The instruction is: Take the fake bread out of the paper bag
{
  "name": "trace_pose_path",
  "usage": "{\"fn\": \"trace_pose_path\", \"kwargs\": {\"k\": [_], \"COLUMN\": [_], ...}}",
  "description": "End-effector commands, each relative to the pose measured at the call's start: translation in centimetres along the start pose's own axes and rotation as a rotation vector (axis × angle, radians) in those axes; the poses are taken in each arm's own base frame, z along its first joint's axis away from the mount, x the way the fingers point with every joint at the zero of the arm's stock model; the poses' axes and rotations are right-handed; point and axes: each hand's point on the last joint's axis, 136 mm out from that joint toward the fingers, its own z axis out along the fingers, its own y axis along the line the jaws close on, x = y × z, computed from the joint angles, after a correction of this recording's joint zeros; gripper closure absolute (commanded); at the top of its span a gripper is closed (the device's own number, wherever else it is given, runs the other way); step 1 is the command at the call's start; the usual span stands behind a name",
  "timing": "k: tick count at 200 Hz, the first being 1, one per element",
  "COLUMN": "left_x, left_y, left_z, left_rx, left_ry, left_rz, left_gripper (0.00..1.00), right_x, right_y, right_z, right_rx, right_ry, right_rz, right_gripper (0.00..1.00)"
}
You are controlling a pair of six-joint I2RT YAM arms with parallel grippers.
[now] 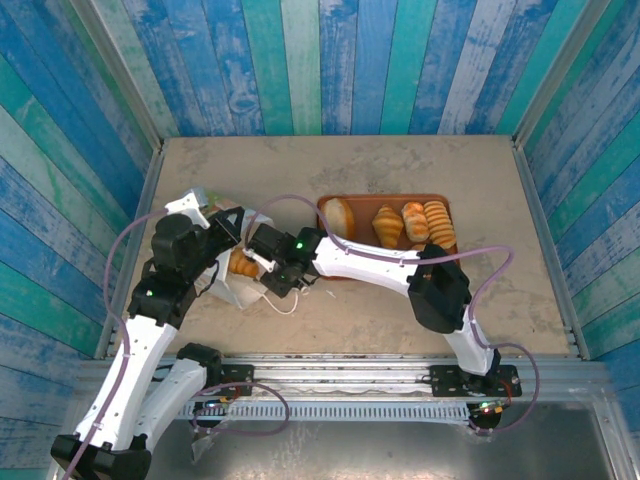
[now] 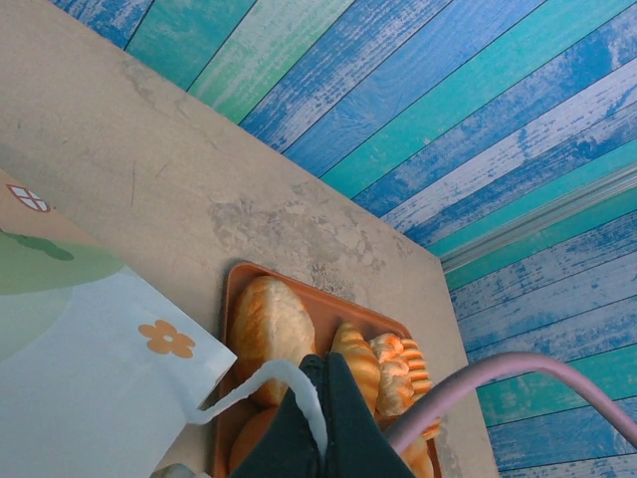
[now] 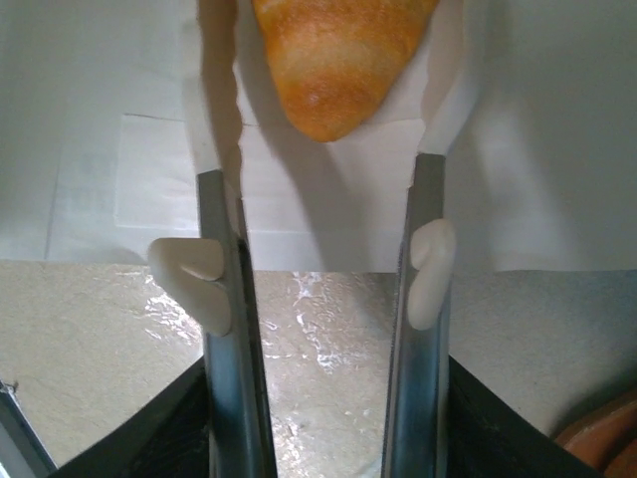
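The paper bag is laid on the left part of the worktop, just beside a brown tray. Its white cord handle is pinched in the left pincer, whose fingers are closed tight on the cord. The bag's printed side, with a green patch and an orange flower, is seen in the left wrist view.

The right pincer is set at the bag's mouth and is held partly open. A glossy golden-brown pastry is framed between its fingertips against the bag's white paper. A thin gap is seen at the finger on the left of the right wrist view, so no firm hold is shown.

Pieces of fake bread are laid on the tray: an oval loaf, a croissant and two ridged rolls in a row, with more buns in front of them.
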Motion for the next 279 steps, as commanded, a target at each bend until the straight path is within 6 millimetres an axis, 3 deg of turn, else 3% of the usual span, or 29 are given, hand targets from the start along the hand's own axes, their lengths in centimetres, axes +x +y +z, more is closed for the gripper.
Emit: {"fn": "trace_pose_path", "kwargs": {"k": [1,14,39,105,167,193,225,251,279], "left_x": [-0.7,-0.6,-0.5,-0.6,-0.7,-1.5,-4.0,-5.1,-4.9], "left_y": [-0.8,-0.7,-0.6,-0.7,-1.9,-1.1,0.9,1.0,0.9], "left_z": [-0.2,-0.1,0.1,-0.2,-0.9,-1.5,-4.0,-5.8,-6.2], "left_rx": [0.031,0.031,0.027,-0.003,-0.019,-0.091,-0.258,-0.292,-0.285], "left_ry": [-0.027,-0.027,-0.023,0.008,0.097,0.080,-0.034,-0.102,-0.102], "left_rz": [0.013,0.014,0.016,0.126,0.334,0.394,0.468,0.495,0.501], "left_gripper": [1.00,1.00,1.00,1.00,1.00,1.00,1.00,1.00,1.00], "right_x": [-0.2,-0.3,-0.2,1.8,9.1,11.9,14.4,15.9,17.0], "right_y": [-0.2,-0.3,-0.5,-0.5,-3.0,-5.0,-7.6,-8.5,-9.4], "right_z": [-1.4,-2.0,-3.6,-9.7,-16.0,-19.0,-22.7,-23.6,-23.9], "right_rx": [0.004,0.005,0.010,-0.013,0.082,0.168,0.289,0.330,0.354], "right_ry": [-0.001,-0.011,-0.034,-0.181,-0.219,-0.232,-0.200,-0.174,-0.114], "right_rz": [0.012,0.007,-0.016,-0.170,-0.335,-0.295,-0.206,-0.173,-0.117], "right_gripper": [0.56,0.63,0.68,0.69,0.69,0.68,0.68,0.67,0.67]}}
